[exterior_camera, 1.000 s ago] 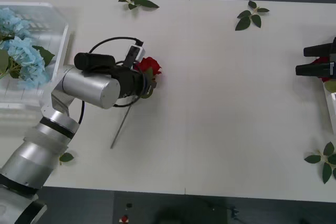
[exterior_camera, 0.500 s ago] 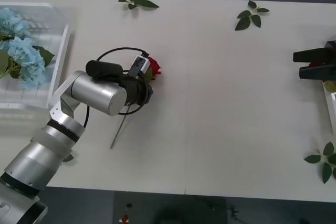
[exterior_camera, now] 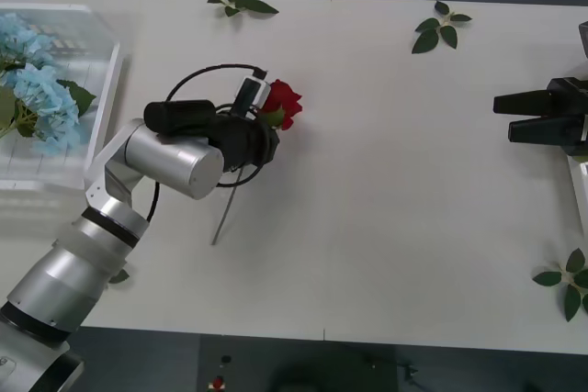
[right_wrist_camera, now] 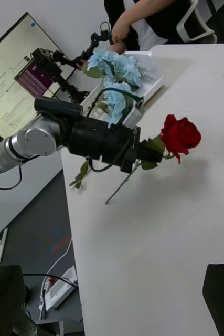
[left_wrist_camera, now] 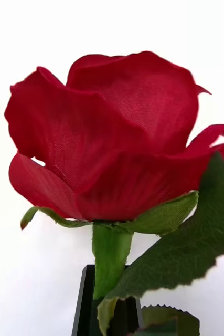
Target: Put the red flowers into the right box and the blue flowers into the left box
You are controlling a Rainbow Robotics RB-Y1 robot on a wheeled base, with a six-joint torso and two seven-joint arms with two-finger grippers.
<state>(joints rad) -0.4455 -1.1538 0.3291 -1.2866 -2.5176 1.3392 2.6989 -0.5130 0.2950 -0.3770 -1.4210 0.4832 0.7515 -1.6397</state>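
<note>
One of the red flowers, a rose (exterior_camera: 283, 103), is held just below its bloom by my left gripper (exterior_camera: 267, 128), which is shut on the stem. The stem slants down to the table. In the left wrist view the rose (left_wrist_camera: 106, 136) stands directly above a black finger (left_wrist_camera: 85, 304). The right wrist view shows the rose (right_wrist_camera: 181, 135) in the left gripper (right_wrist_camera: 151, 152). Blue flowers (exterior_camera: 37, 89) lie in the left box (exterior_camera: 108, 80). My right gripper (exterior_camera: 507, 117) hovers open at the table's right side, next to the right box (exterior_camera: 577, 181).
Loose green leaf sprigs lie at the far edge (exterior_camera: 243, 4), at the far right (exterior_camera: 441, 29) and at the near right (exterior_camera: 570, 282). A sprig of several leaves sits by the left arm. White tabletop stretches between the two grippers.
The left gripper has closed on the rose and carried it a little to the right and farther back. The right gripper has reached leftward into the table.
</note>
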